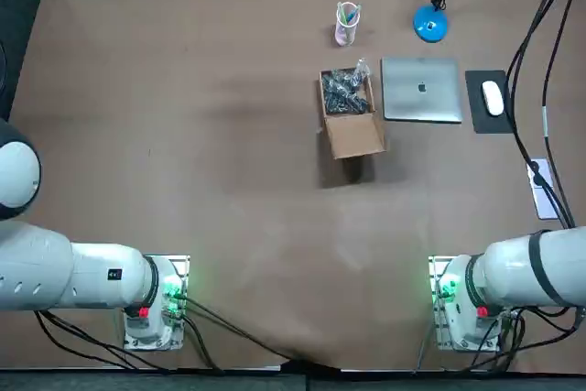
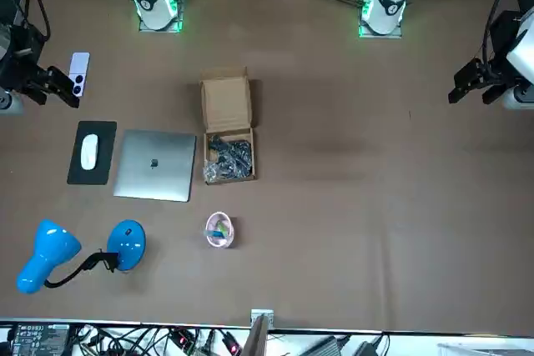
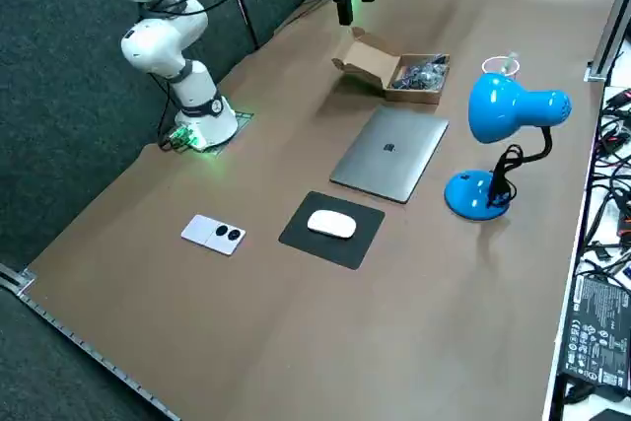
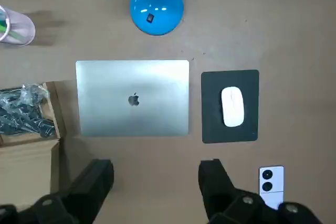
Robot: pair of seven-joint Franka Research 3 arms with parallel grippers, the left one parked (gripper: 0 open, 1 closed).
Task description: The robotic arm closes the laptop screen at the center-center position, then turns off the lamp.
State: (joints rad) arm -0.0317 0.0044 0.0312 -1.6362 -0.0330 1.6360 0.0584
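Observation:
The silver laptop [image 1: 421,89] [image 2: 154,166] [image 3: 389,155] [image 4: 133,98] lies flat on the table with its lid shut. Behind it stands the blue lamp, with its round base [image 1: 429,24] [image 4: 156,6] on the table and its head [image 2: 46,256] [image 3: 508,105] on a black neck. My right gripper [image 4: 157,182] [image 3: 353,2] [image 2: 67,89] hangs high above the table on the robot's side of the laptop. It is open, with nothing between its fingers and touching nothing.
An open cardboard box [image 1: 348,112] [image 4: 26,124] of black parts sits beside the laptop. A pink cup [image 1: 347,23] holds pens near the lamp. A white mouse [image 1: 493,96] [image 4: 232,107] rests on a black pad. A white phone [image 1: 542,185] [image 4: 271,184] lies nearby.

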